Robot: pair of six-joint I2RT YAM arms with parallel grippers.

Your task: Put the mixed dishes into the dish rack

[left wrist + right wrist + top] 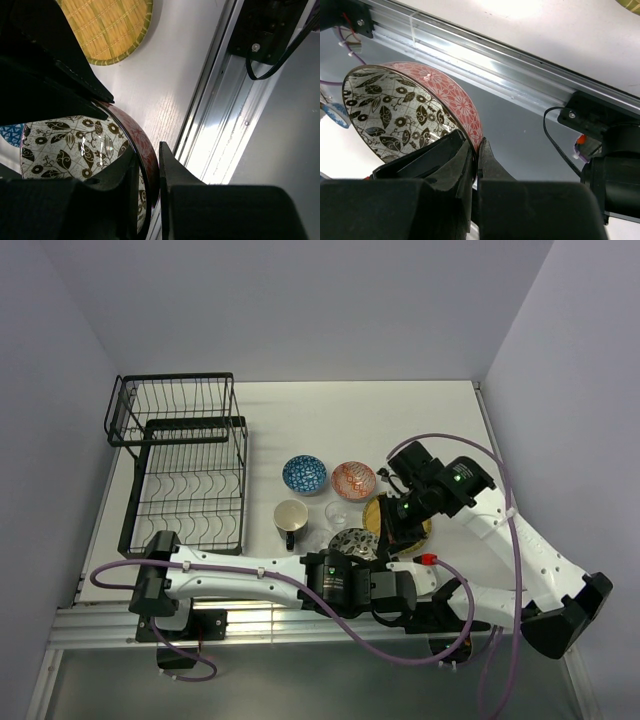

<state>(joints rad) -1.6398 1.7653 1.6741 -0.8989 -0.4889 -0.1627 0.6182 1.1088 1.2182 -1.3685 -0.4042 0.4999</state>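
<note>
The bowl (pixel 352 543), leaf-patterned inside and red-flowered outside, sits tilted between both grippers near the table's front edge. My right gripper (pixel 476 141) is shut on the rim of this bowl (pixel 395 110). My left gripper (pixel 148 150) is clamped on another part of the rim of the same bowl (pixel 70 145), one finger inside and one outside. On the table lie the blue bowl (pixel 304 474), orange-red bowl (pixel 353 480), cream mug (pixel 291 517), a clear glass (pixel 338 512) and the yellow plate (pixel 110 30), partly hidden under the right arm. The black dish rack (pixel 185 465) stands far left.
The metal rail (pixel 220 115) along the table's front edge runs just beside the held bowl, with a black bracket and cable (pixel 580 120) below it. Purple cables (pixel 300 620) loop around the arm bases. Walls close in on the left, the back and the right.
</note>
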